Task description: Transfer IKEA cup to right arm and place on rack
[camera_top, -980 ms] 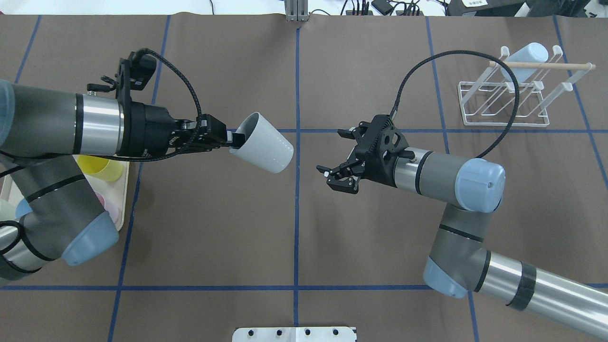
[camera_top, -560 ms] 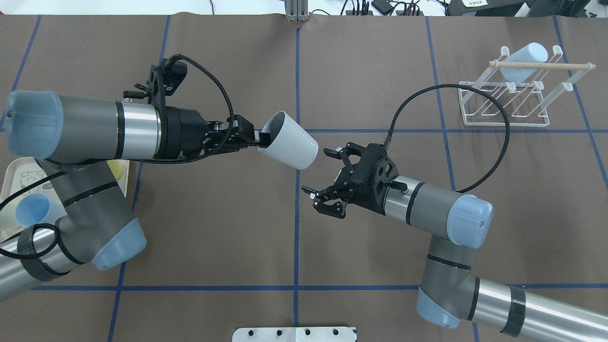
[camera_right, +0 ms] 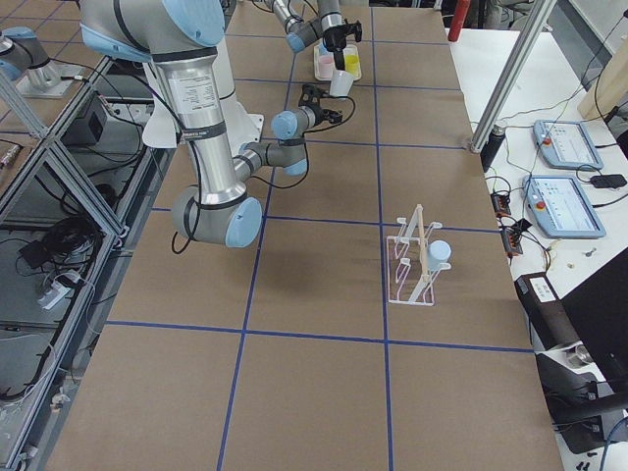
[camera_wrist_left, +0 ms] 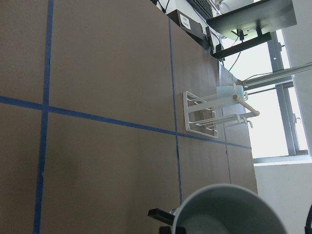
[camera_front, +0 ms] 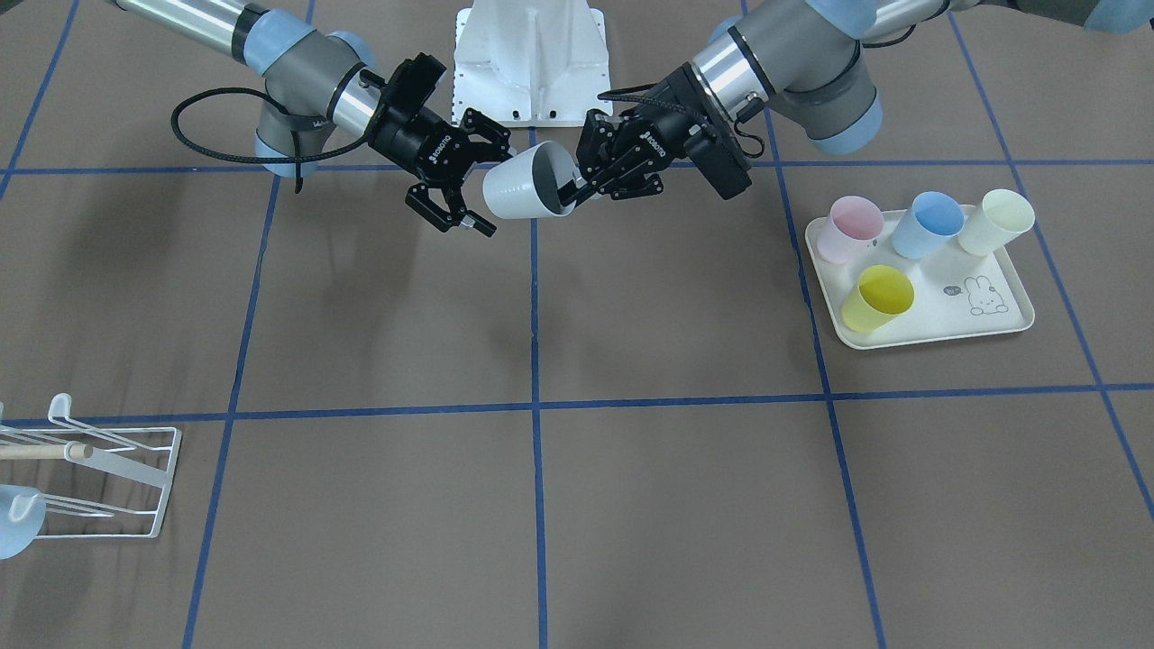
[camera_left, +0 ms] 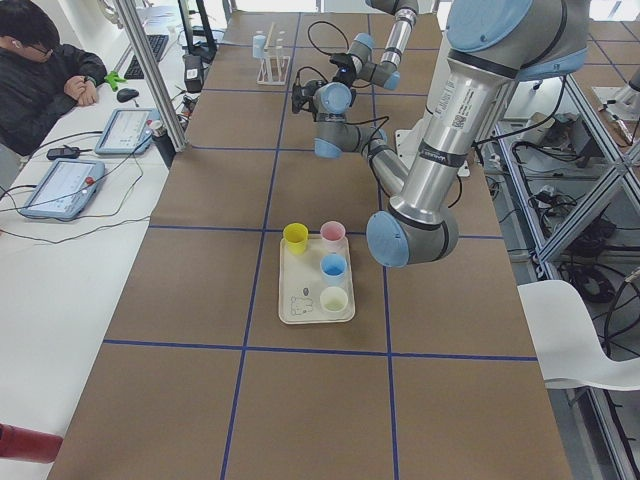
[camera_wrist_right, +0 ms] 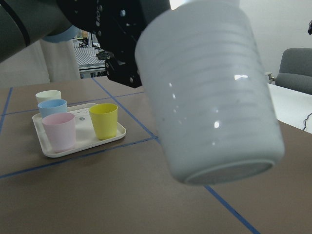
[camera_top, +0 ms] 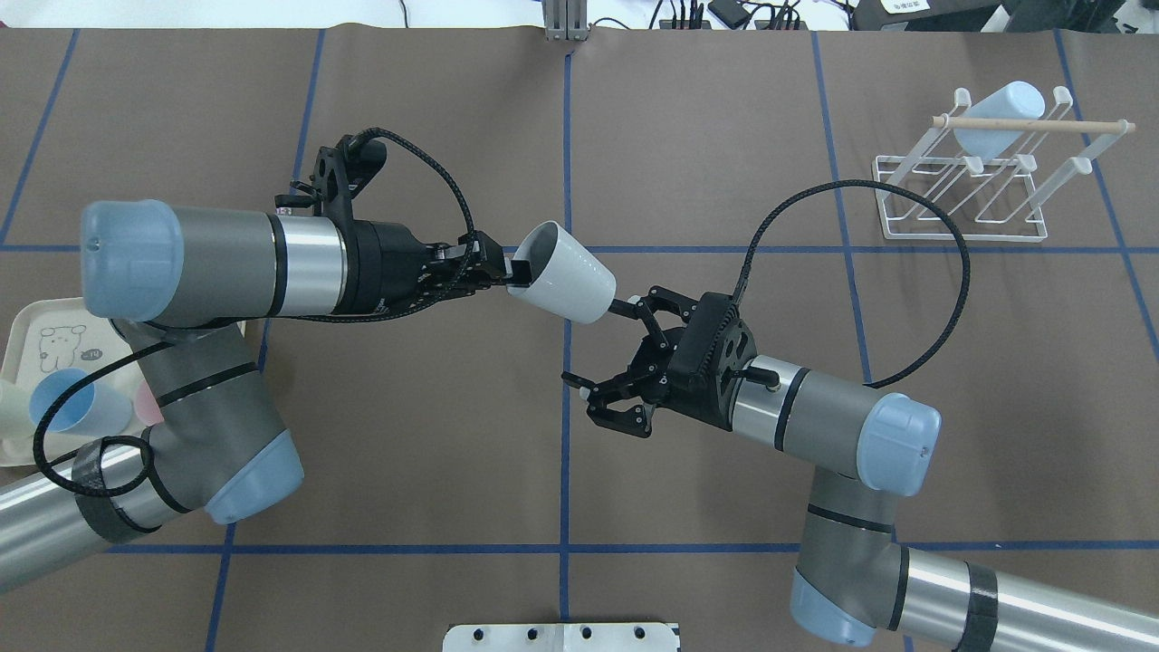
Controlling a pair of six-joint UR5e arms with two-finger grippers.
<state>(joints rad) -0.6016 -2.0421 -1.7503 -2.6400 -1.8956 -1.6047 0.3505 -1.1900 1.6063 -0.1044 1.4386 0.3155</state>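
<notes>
The IKEA cup (camera_top: 566, 276), pale grey-white, hangs tilted above the table's middle, its mouth toward the left arm. My left gripper (camera_top: 504, 269) is shut on its rim (camera_front: 570, 187). My right gripper (camera_top: 595, 344) faces the cup's base with its jaws spread wide, and they are not closed on it. The upper finger (camera_top: 627, 306) lies right beside the base. The cup (camera_wrist_right: 209, 97) fills the right wrist view, base toward the camera. The white wire rack (camera_top: 960, 195) with its wooden dowel stands at the far right, also seen in the left wrist view (camera_wrist_left: 209, 114).
A pale blue cup (camera_top: 996, 127) rests on the rack. A cream rabbit-print tray (camera_front: 929, 335) on the robot's left holds pink, blue, cream and yellow cups. A person (camera_left: 40, 80) sits at a side desk with tablets.
The left arm has carried the cup rightward toward the table's centre. The right gripper, still open, has moved left to meet the cup's base, closing the gap.
</notes>
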